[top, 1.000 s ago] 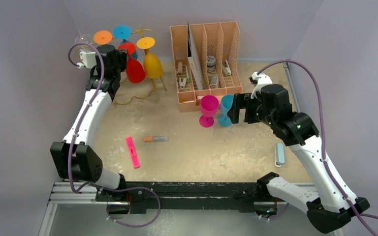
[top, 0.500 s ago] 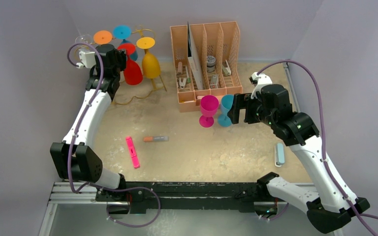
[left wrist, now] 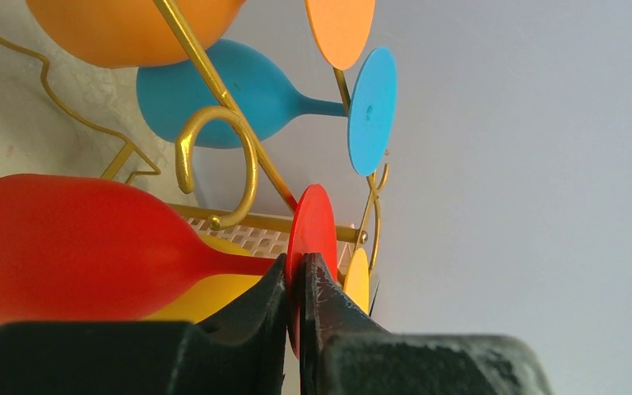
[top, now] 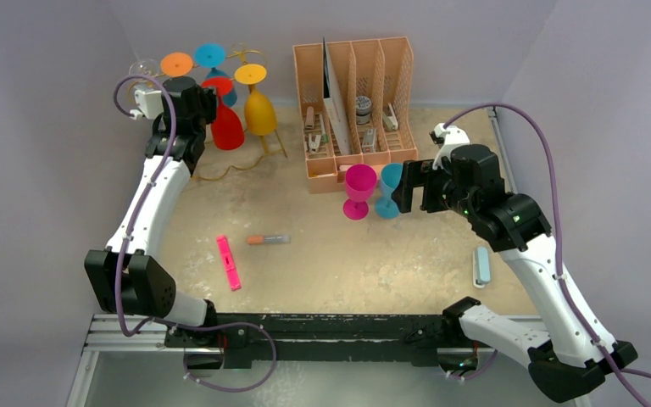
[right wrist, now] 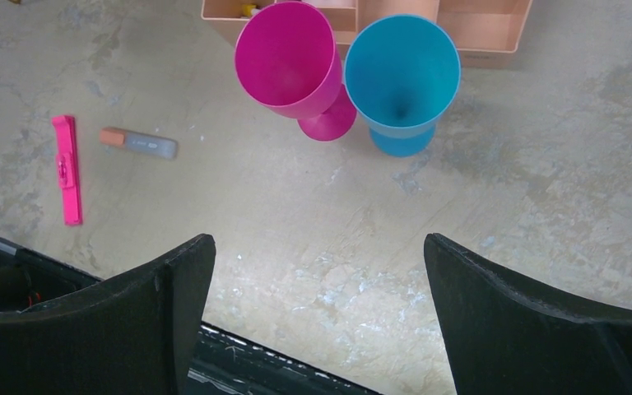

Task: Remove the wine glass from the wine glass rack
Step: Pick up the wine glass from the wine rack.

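The gold wire wine glass rack (top: pixel 258 144) (left wrist: pixel 214 148) stands at the back left with several coloured glasses hanging upside down from it. My left gripper (top: pixel 208 100) (left wrist: pixel 300 267) is shut on the round foot of the red wine glass (top: pixel 226 127) (left wrist: pixel 74 247). Its bowl hangs below the rail, beside a yellow glass (top: pixel 260 112). A blue glass (left wrist: pixel 214 95) and an orange glass (left wrist: pixel 123 29) hang behind. My right gripper (top: pixel 400 188) (right wrist: pixel 319 251) is open over bare table, near the pink glass (top: pixel 359 190) (right wrist: pixel 292 62) and the teal glass (top: pixel 387 188) (right wrist: pixel 401 78).
A peach desk organiser (top: pixel 358 102) stands at the back centre. A pink clip (top: pixel 229 263), a grey and orange marker (top: pixel 269 240) and a pale blue bar (top: pixel 481 264) lie on the table. Walls close in on the left, back and right.
My left gripper has closed on the red glass's foot. The red and yellow glasses have shifted a little to the left on the rack. The right arm has not moved.
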`<action>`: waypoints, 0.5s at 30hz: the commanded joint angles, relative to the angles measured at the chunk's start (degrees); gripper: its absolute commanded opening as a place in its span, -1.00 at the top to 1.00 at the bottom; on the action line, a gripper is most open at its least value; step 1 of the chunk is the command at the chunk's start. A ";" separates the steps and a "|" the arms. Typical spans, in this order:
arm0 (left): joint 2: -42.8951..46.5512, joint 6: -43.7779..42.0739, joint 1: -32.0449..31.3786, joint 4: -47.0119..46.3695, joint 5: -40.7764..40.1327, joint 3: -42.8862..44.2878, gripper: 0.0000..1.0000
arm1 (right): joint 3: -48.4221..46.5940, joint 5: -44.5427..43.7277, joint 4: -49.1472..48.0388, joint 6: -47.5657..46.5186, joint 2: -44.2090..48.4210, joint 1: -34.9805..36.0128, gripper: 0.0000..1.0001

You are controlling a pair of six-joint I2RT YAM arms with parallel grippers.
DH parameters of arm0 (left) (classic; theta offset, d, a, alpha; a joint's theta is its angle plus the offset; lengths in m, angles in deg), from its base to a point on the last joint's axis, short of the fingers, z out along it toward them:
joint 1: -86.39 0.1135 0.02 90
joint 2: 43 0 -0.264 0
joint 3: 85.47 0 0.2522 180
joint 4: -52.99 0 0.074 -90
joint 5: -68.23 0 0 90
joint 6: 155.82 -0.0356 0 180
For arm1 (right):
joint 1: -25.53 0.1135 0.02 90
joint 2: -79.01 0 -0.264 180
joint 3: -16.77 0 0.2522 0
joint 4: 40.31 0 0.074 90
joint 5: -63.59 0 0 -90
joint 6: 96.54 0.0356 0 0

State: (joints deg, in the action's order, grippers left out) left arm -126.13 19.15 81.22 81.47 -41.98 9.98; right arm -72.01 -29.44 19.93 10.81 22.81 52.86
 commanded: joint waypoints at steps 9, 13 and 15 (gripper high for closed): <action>2.66 1.06 0.51 -0.59 0.69 0.93 1.00 | -2.17 1.20 -0.16 0.40 0.16 -0.02 -0.98; 3.06 1.75 0.51 -0.79 0.85 1.01 1.00 | -2.02 1.03 -0.16 0.39 0.45 -0.05 -0.98; 3.21 2.09 0.59 -0.75 0.95 0.93 1.00 | -2.06 1.01 -0.13 0.39 0.44 -0.04 -0.98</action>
State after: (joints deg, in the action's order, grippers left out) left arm -125.89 20.20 81.22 81.91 -41.30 9.98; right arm -72.03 -28.41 19.93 10.83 22.79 52.86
